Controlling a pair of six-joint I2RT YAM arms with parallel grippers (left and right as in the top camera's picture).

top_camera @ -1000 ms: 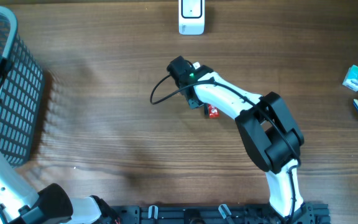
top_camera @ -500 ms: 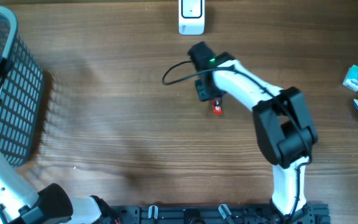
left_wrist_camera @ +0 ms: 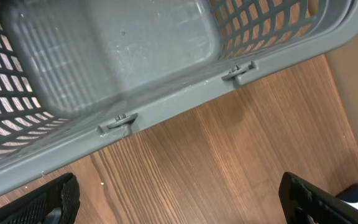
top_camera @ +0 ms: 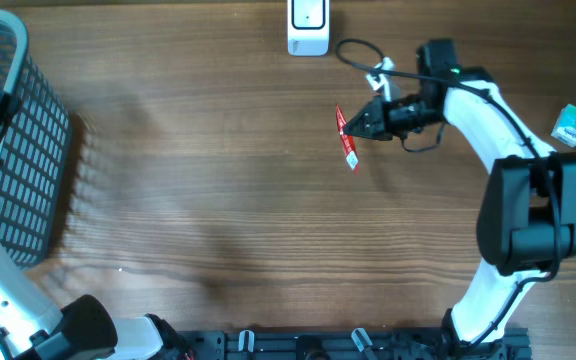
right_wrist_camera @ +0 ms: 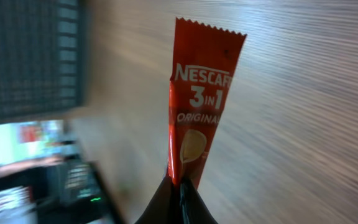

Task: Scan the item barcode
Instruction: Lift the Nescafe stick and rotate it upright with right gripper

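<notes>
My right gripper [top_camera: 358, 127] was pinched shut partway along the sachet [top_camera: 345, 140], so the red stick ran crosswise at my fingertips [right_wrist_camera: 157, 215], its serrated far end free and its printed face turned toward my wrist camera. Seen from overhead, it sat over the table [top_camera: 198, 200] near the scanner [top_camera: 308, 27] but apart from it. My left gripper [left_wrist_camera: 178, 186] was spread wide beside the rim of the basket [left_wrist_camera: 166, 111], holding nothing.
</notes>
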